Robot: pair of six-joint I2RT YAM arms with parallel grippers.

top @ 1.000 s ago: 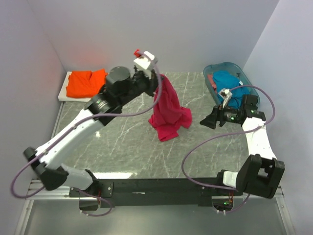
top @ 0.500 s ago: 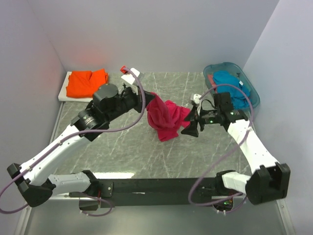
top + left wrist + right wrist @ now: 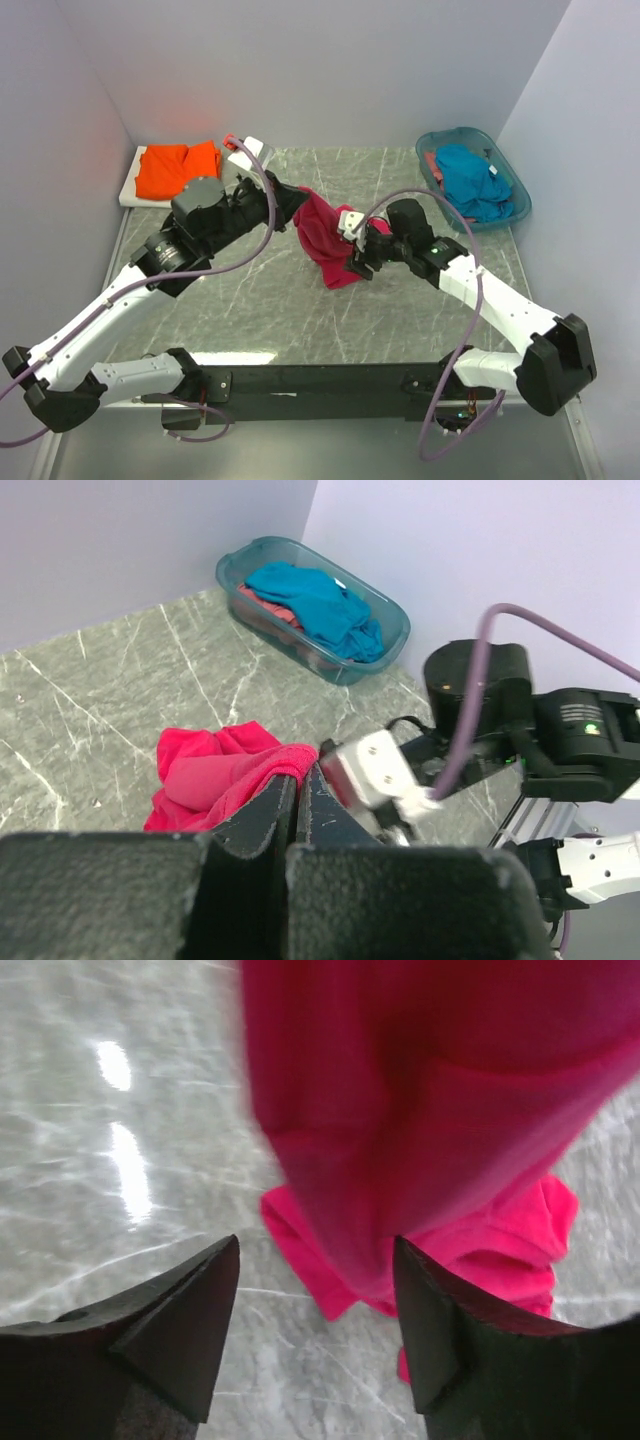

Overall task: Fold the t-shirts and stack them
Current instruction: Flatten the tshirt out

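Left fingers (image 3: 288,808) were pinched shut on an edge of the magenta-red t-shirt (image 3: 326,238), holding that bit up while the rest sat bunched on the tabletop (image 3: 260,292) around the middle. Right fingers (image 3: 185,1325) were spread wide with nothing in them, moving in on the hanging fabric. From the right wrist view the cloth draped right in front of the gap. My take on the step: the right side should go for a single outer edge or corner low on the drape, not the thick wad, and close only once one layer is properly between the fingers. Then both arms can pull apart and lay the shirt flat before folding; grab the bunch and you'll just drag a lump around. The orange t-shirt (image 3: 176,168) was lying at the far left corner, and the teal-blue t-shirt (image 3: 470,176) was in the teal plastic basket (image 3: 396,618) at the far right. As for brands or writing: couldn't read anything, and no neck label was showing either.
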